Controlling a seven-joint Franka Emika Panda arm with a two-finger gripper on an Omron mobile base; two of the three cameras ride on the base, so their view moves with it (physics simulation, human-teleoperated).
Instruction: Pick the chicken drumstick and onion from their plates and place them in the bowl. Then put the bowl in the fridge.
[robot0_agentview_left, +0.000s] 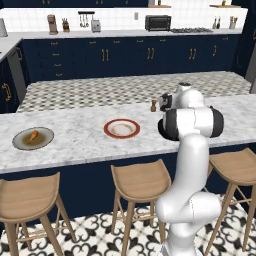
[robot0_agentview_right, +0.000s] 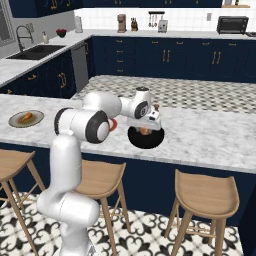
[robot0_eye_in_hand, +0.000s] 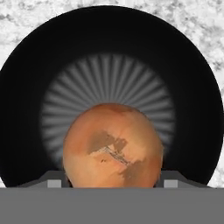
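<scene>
The round orange-brown onion (robot0_eye_in_hand: 111, 146) sits between my finger tips, and my gripper (robot0_eye_in_hand: 112, 181) is shut on it, pointing straight down over the black bowl (robot0_eye_in_hand: 26, 96). In the right base view the gripper (robot0_agentview_right: 145, 128) hangs just above the bowl (robot0_agentview_right: 150, 142) on the marble counter, with the onion (robot0_agentview_right: 144, 131) low over its middle. The chicken drumstick (robot0_agentview_left: 32, 135) lies on the olive-grey plate (robot0_agentview_left: 20, 142) at the counter's far left. The white red-rimmed plate (robot0_agentview_left: 121, 128) carries nothing.
A small brown shaker (robot0_agentview_left: 153, 105) stands on the counter just behind the hand. Wooden stools (robot0_agentview_left: 141, 181) line the counter's near side. A tiled floor strip separates this counter from the dark blue back cabinets (robot0_agentview_left: 125, 55).
</scene>
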